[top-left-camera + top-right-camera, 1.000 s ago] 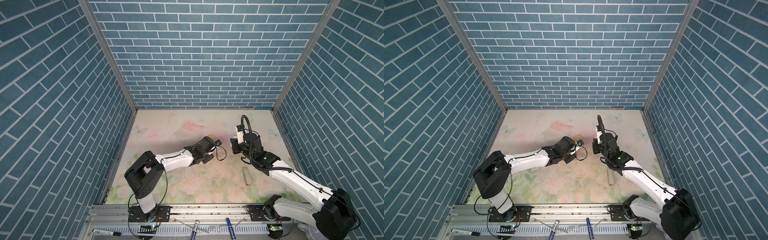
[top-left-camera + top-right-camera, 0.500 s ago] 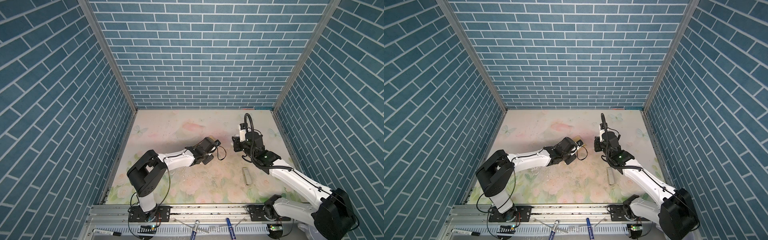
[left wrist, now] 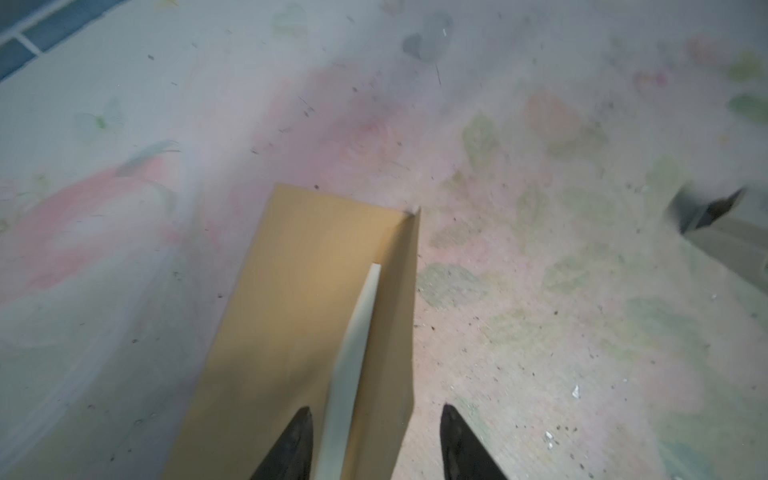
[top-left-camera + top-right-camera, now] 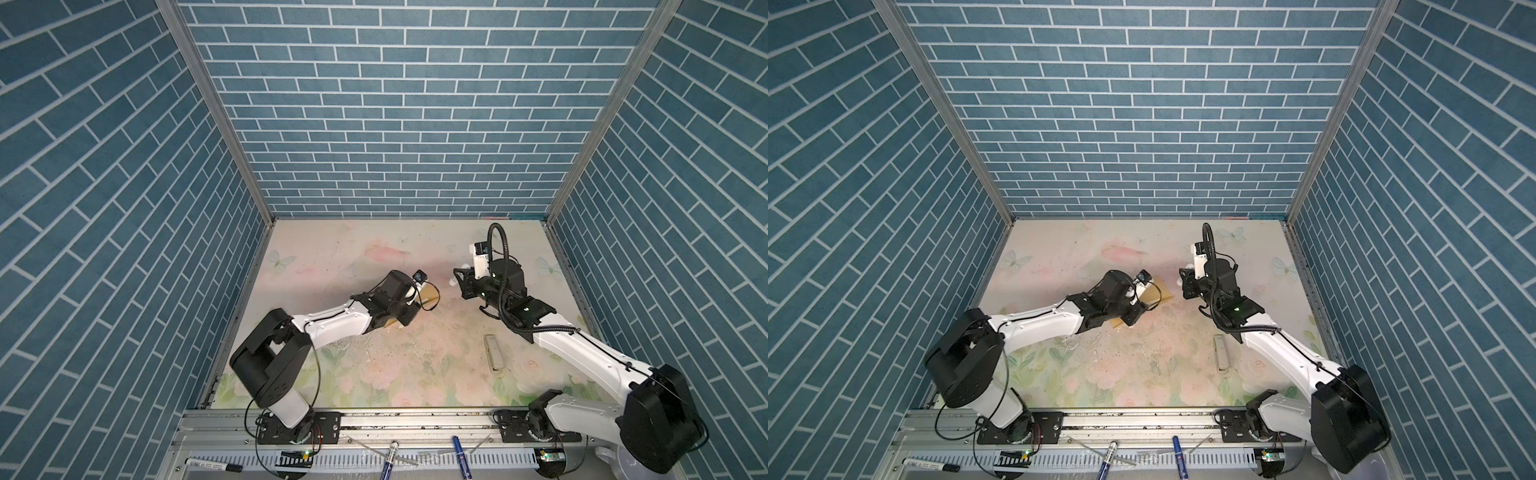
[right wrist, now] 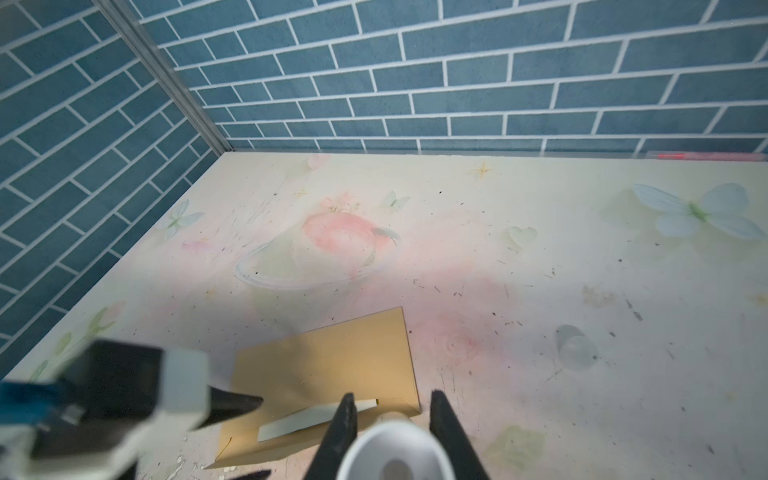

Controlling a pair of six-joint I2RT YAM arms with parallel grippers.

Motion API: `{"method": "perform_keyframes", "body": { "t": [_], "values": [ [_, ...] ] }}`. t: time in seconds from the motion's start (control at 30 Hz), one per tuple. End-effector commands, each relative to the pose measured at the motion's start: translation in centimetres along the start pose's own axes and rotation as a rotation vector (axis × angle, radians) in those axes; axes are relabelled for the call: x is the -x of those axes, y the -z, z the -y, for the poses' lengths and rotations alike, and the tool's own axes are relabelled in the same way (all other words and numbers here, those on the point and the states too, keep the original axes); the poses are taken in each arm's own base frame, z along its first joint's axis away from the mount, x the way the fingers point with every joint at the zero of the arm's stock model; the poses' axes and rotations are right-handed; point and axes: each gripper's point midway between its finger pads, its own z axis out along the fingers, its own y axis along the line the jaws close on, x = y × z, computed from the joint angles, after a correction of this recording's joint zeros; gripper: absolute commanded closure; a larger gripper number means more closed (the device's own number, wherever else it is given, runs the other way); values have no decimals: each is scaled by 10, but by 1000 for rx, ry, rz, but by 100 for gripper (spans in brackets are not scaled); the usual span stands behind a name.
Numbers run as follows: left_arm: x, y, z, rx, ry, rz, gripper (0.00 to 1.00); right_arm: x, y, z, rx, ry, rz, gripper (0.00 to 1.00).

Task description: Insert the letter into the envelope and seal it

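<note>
Looks like sealing prep: mustard envelope (image 3: 299, 299) right under the half-parted left jaws, pale strip (image 3: 357, 332) standing free between them, right jaws pinching a white tube (image 5: 374, 440) alongside, letter unseen, probably inside.

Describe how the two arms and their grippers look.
The left arm and right arm have white links, bulky black joint housings and thin black cables. A ribbed black hose arches above the right wrist, near a small green light. The left gripper and right gripper have dark, tapering, pointed fingers.
</note>
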Motion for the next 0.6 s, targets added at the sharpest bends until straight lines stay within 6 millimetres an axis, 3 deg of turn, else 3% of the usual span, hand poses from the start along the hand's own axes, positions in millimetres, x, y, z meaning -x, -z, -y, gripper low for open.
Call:
{"method": "perform_keyframes", "body": {
  "t": [0.0, 0.1, 0.27, 0.5, 0.57],
  "values": [
    [18, 19, -18, -18, 177, 120, 48, 29, -12, -28, 137, -1, 45, 100],
    [14, 31, -38, -27, 331, 162, 51, 29, -26, -42, 196, 26, 35, 100],
    [2, 39, -61, -40, 568, 189, 67, 22, -48, -69, 224, 168, 39, 100],
    [-12, 27, -66, -53, 769, 147, 96, 5, -74, -102, 267, 270, 39, 100],
    [-19, 20, -67, -55, 822, 125, 100, -1, -80, -107, 279, 292, 40, 100]
  ]
}}
